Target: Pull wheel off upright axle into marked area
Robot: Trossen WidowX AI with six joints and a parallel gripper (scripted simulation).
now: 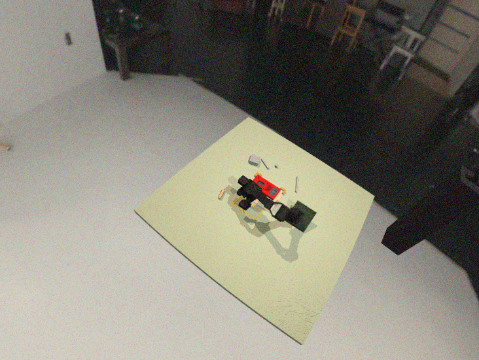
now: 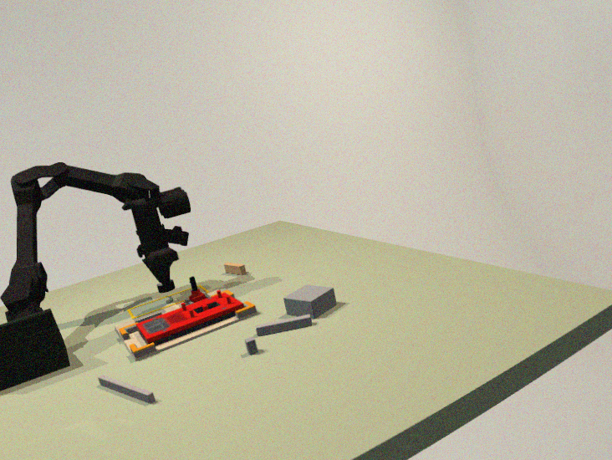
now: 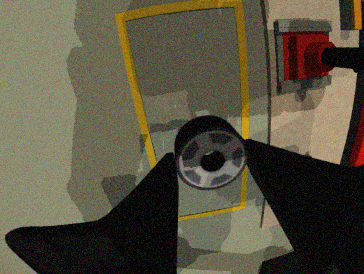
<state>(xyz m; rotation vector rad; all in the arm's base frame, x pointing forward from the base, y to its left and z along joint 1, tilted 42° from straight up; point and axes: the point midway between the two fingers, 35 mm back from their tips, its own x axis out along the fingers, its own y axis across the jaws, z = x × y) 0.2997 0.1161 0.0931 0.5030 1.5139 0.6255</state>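
The wheel [image 3: 210, 160] is off the black axle [image 2: 193, 283], pinched between the fingers of the gripper [image 3: 211, 170], which is closed on it about half-wide. It hangs over the yellow-outlined marked area [image 3: 133, 55], beside the red fixture [image 2: 190, 316].

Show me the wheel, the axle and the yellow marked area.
wheel [image 3: 211, 160], wrist view, hub face
axle [image 2: 193, 283], exterior view, black post
marked area [image 3: 180, 7], wrist view, far yellow edge
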